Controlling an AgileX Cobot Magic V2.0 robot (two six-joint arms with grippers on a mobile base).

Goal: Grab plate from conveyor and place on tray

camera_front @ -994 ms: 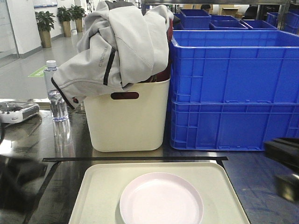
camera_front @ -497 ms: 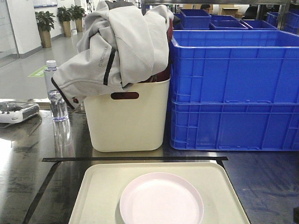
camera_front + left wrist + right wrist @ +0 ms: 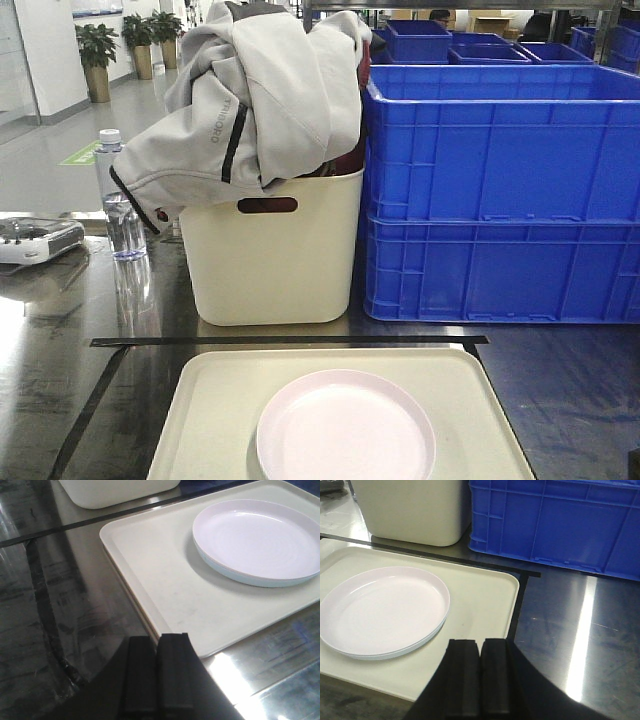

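A pale pink round plate (image 3: 345,425) lies flat on the cream tray (image 3: 215,410) at the near middle of the steel table. The left wrist view has the plate (image 3: 257,540) at the tray's (image 3: 165,580) far right; my left gripper (image 3: 157,640) is shut and empty, hovering off the tray's near-left edge. In the right wrist view the plate (image 3: 380,612) rests on the tray (image 3: 480,602); my right gripper (image 3: 480,642) is shut and empty over the tray's near-right corner. The conveyor is out of view.
Behind the tray stand a tall cream bin (image 3: 270,250) stuffed with a grey jacket (image 3: 250,100) and stacked blue crates (image 3: 500,190). A water bottle (image 3: 120,200) and a grey device (image 3: 35,238) sit at the left. Black tape (image 3: 290,341) lines the table.
Both arms, seen as dark blurs at the left and right edges a second ago, have left the front view, but for a dark sliver of the right one at the lower right edge. The plate and tray have not moved.
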